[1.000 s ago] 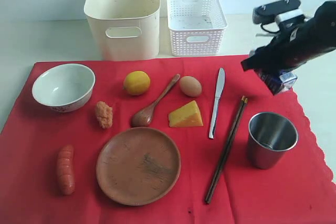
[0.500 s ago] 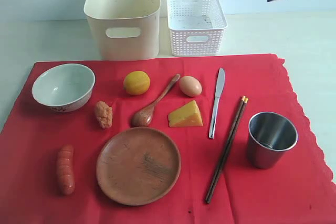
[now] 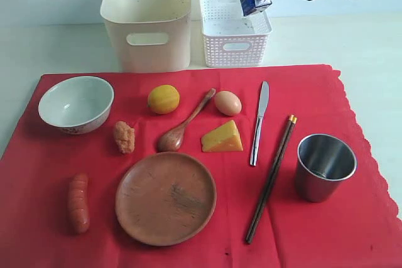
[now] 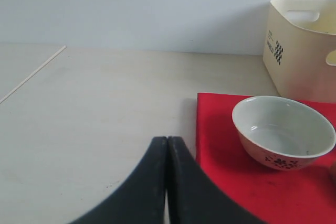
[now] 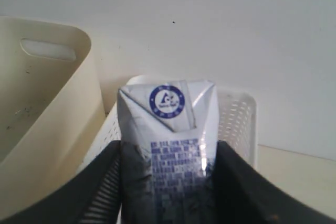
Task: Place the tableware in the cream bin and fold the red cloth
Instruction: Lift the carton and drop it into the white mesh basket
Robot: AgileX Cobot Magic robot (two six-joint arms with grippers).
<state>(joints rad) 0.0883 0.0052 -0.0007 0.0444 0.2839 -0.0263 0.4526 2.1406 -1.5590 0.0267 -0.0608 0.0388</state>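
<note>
Covering the pale bench (image 3: 370, 42), red cloth (image 3: 352, 236), scalloped edge beside bare margin, right tool (image 5: 167, 150) clamping milk carton (image 5: 168, 114) above lattice basket (image 3: 235, 45), left tool (image 4: 167, 150) closed, empty

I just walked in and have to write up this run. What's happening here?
The right gripper holds a milk carton in the air above the white lattice basket. The left gripper is shut and empty, high over the bare table near the white bowl. That bowl, the wooden plate, spoon, knife, chopsticks and steel cup all lie on the flat red cloth; none is in the cream bin yet.
</note>
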